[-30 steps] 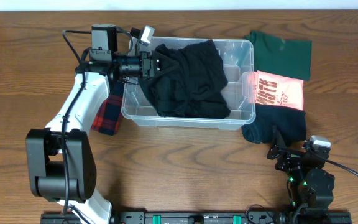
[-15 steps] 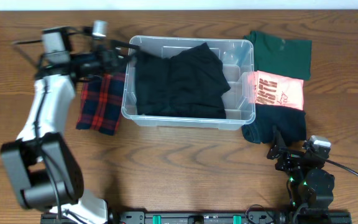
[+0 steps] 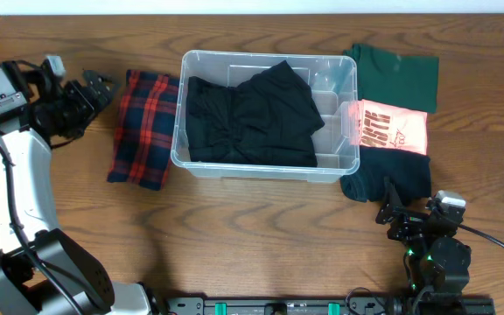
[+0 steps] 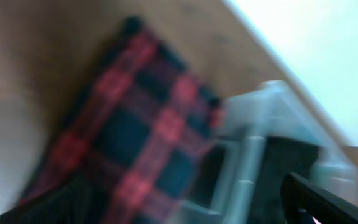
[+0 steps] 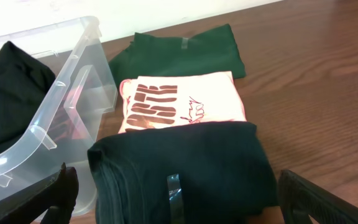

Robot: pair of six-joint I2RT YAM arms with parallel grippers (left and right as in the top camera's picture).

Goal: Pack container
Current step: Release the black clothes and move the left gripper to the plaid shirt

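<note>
The clear plastic container (image 3: pixel 336 89) stands at the table's middle with a black garment (image 3: pixel 248 114) lying in its left and middle parts. The container's wall also shows in the right wrist view (image 5: pixel 73 93) and, blurred, in the left wrist view (image 4: pixel 260 130). My left gripper (image 3: pixel 99 90) is open and empty, above the table left of a red plaid cloth (image 3: pixel 143 127). My right gripper (image 3: pixel 396 212) is open and empty near the front edge, just in front of a folded dark teal shirt (image 5: pixel 185 162).
Right of the container lie a folded green shirt (image 3: pixel 396 74), a pink shirt with dark red lettering (image 3: pixel 392 127) and the dark teal shirt (image 3: pixel 390 175). The plaid cloth lies against the container's left wall. The left wrist view is motion-blurred.
My left gripper has let go of the black garment, left the container and swung far left past the plaid cloth. The garment now lies flatter in the container. The right arm is still.
</note>
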